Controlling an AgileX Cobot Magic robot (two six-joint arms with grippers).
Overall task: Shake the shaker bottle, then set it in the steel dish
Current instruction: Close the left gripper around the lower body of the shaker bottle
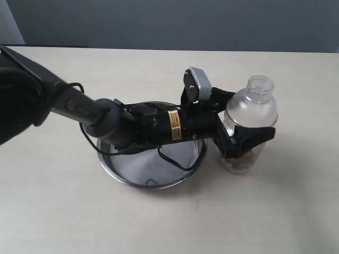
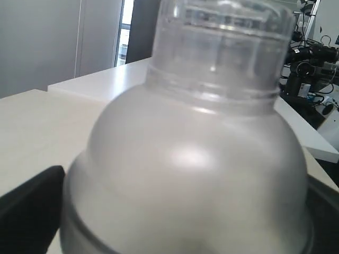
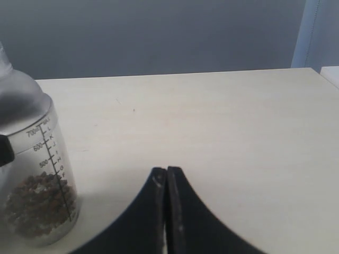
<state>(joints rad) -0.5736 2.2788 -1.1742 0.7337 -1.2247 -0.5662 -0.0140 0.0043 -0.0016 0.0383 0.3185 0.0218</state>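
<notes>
Pale table (image 1: pixel 275 211), grey-blue wall (image 1: pixel 159 21) behind. Open round the shaker bottle (image 1: pixel 260 103) with the left gripper (image 1: pixel 249 117), one finger on either side of the clear body. Stands upright on the table just beside the steel dish (image 1: pixel 122 179), brown granules at the bottom. Pinched fully together at the right gripper (image 3: pixel 167 182), holding nothing.

We're on a pale, cream-coloured worktop (image 1: pixel 58 211), plain and matte right out to its far edge. There's the steel dish (image 1: pixel 135 169), shiny and shallow, sitting flat around the middle of the worktop. Just beside it, on the side toward the right edge, we see the shaker bottle (image 1: pixel 254 106) standing upright on the bare surface, brown granules settled at its base. We can't tell whether bottle and dish touch.
</notes>
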